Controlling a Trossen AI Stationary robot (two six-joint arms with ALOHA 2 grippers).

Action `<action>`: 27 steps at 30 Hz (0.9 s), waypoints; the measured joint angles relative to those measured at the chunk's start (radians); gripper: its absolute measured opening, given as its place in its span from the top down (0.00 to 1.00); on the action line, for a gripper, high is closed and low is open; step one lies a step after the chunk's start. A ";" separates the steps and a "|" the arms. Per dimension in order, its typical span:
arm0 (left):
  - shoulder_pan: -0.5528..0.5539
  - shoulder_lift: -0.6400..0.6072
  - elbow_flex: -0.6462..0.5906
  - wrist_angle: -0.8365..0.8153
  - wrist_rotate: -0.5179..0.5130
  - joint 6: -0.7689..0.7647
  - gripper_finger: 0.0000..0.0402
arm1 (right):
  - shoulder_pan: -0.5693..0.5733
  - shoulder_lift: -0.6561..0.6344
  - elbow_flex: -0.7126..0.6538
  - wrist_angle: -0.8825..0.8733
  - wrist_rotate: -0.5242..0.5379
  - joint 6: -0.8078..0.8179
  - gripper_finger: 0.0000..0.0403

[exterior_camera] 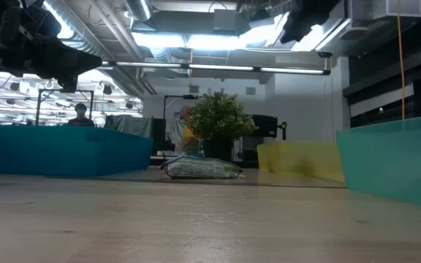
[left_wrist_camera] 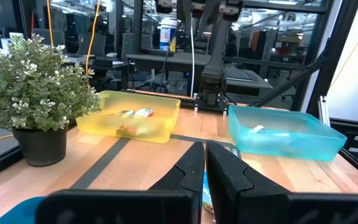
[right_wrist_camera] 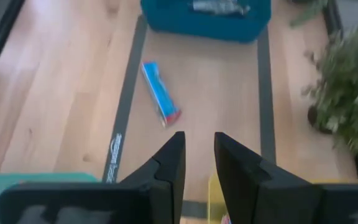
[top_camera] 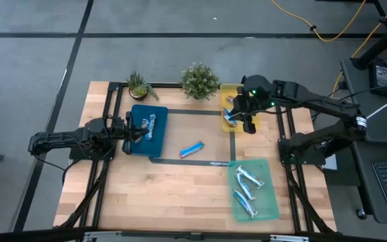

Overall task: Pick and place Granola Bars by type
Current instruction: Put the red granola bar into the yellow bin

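Legible text: "amazon" on the black tape

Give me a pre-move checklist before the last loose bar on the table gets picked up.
1. Loose bar lies flat on bare wood between the trays, nothing touching it: ok.
2. Right end effector is empty, fingers slightly apart, above the yellow tray: ok.
3. Left end effector is over the blue tray, fingers nearly together; whether it holds anything: cannot tell.
4. Path from the right end effector to the loose bar has no obstacle on the wood: ok.
5. Bar's type, blue wrapper with a red end: the matching tray cannot be told.
6. Green tray holds silvery bars, with room left: ok.
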 joint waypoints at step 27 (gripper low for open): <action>0.000 0.000 0.000 0.000 0.000 0.000 0.97 | 0.110 0.315 0.296 -0.029 0.038 -0.239 0.42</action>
